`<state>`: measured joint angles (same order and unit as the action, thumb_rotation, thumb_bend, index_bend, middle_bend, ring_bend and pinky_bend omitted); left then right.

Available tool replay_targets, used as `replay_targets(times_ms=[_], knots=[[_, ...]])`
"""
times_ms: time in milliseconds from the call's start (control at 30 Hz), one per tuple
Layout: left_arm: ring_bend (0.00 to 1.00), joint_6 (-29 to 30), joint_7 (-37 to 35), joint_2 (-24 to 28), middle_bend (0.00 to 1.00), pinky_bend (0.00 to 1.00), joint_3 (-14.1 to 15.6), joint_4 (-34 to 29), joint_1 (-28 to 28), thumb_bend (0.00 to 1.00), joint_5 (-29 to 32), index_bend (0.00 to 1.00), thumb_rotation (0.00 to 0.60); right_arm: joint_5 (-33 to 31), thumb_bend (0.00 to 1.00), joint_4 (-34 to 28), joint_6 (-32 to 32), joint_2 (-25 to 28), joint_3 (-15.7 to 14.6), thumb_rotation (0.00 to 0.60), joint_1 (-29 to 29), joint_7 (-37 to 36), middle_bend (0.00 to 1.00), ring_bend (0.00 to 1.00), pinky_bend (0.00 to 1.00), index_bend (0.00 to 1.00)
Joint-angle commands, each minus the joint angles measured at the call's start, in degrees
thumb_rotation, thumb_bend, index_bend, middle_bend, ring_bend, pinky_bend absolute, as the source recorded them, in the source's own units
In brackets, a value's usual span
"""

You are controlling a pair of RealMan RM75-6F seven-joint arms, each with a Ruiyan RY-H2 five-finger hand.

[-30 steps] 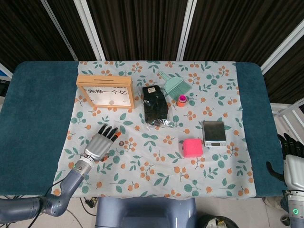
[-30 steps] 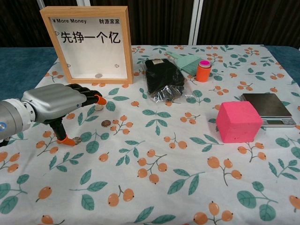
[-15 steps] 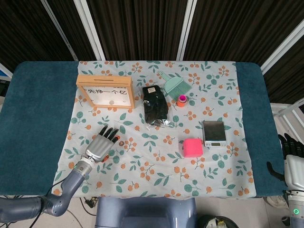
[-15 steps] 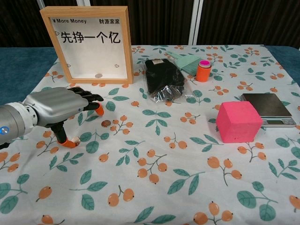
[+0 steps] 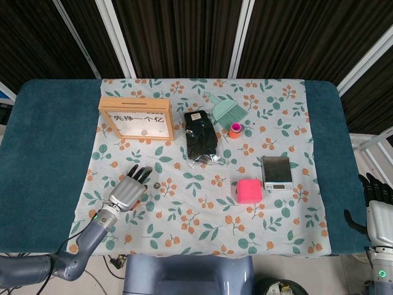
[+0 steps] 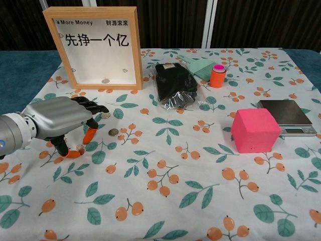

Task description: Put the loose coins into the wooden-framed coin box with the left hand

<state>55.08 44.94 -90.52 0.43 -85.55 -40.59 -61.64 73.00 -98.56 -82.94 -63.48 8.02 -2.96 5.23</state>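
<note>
The wooden-framed coin box [image 6: 93, 47] [image 5: 136, 118] stands upright at the back left, with one coin lying inside behind its pane. Loose coins lie on the floral cloth in front of it: one [image 6: 114, 132] right of my left hand, one [image 6: 105, 115] near the fingertips, one [image 6: 80, 148] beside the thumb tip. My left hand [image 6: 60, 123] [image 5: 128, 189] hovers low over them, palm down, one orange-tipped finger curled toward the thumb, nothing plainly pinched. My right hand [image 5: 377, 212] hangs empty off the table's right edge.
A black bag [image 6: 173, 90] lies right of the box. Right of it are a green dustpan [image 6: 198, 65] and a small orange bottle [image 6: 217, 75]. A pink cube [image 6: 255, 130] and a digital scale [image 6: 287, 116] sit at the right.
My left hand has drawn back toward the near left, and one finger has curled down toward the thumb beside a coin. The right hand has not moved.
</note>
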Motion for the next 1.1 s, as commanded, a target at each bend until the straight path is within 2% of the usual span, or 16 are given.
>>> replay_targets(times_ms=[33, 233, 433, 667, 800, 867, 1000, 1100], knots=[[0.00, 0.2, 0.4, 0.2, 0.00, 0.00, 0.1, -0.5, 0.0, 0.32, 0.3, 0.58, 0.600, 0.0, 0.39, -0.1, 0.0, 0.0, 0.0, 0.600, 0.0, 0.0, 0.03, 0.00, 0.00, 0.09], [0.00, 0.7, 2.4, 0.2, 0.00, 0.00, 0.3, -0.6, -0.1, 0.41, 1.7, 0.61, 0.600, -0.7, 0.39, -0.5, 0.5, 0.2, -0.1, 0.600, 0.0, 0.2, 0.03, 0.00, 0.00, 0.09], [0.00, 0.6, 4.4, 0.2, 0.00, 0.00, 0.4, -1.2, -0.4, 0.46, 3.9, 0.63, 0.600, -0.8, 0.39, -0.6, 0.3, 0.2, 0.0, 0.600, 0.0, 0.4, 0.03, 0.00, 0.00, 0.09], [0.00, 1.7, 3.5, 1.7, 0.00, 0.00, -0.6, -3.3, -0.6, 0.49, 3.7, 0.66, 0.600, -0.6, 0.40, -0.5, 0.2, 0.2, 0.1, 0.600, 0.0, 0.4, 0.03, 0.00, 0.00, 0.09], [0.00, 2.9, 1.4, 5.6, 0.00, 0.00, -2.9, -8.8, -0.9, 0.49, 3.2, 0.66, 0.600, -0.8, 0.39, -0.6, 0.2, 0.2, 0.1, 0.600, 0.0, 0.3, 0.03, 0.00, 0.00, 0.09], [0.00, 4.0, 0.1, 9.4, 0.00, 0.00, -5.2, -13.7, -1.3, 0.49, 2.9, 0.66, 0.600, -0.8, 0.39, -0.6, 0.2, 0.2, 0.1, 0.600, 0.0, 0.3, 0.03, 0.00, 0.00, 0.09], [0.00, 3.9, -2.8, 18.9, 0.00, 0.00, -11.8, -23.7, -3.2, 0.51, 5.5, 0.66, 0.600, -1.2, 0.39, -0.9, 0.0, 0.1, 0.3, 0.600, 0.2, 0.1, 0.03, 0.00, 0.00, 0.09], [0.00, 0.1, -5.7, 25.7, 0.00, 0.00, -17.3, -27.8, -5.9, 0.51, 12.1, 0.66, 0.600, -1.5, 0.39, -1.0, -0.2, 0.2, 0.5, 0.600, 0.3, -0.2, 0.03, 0.00, 0.00, 0.09]])
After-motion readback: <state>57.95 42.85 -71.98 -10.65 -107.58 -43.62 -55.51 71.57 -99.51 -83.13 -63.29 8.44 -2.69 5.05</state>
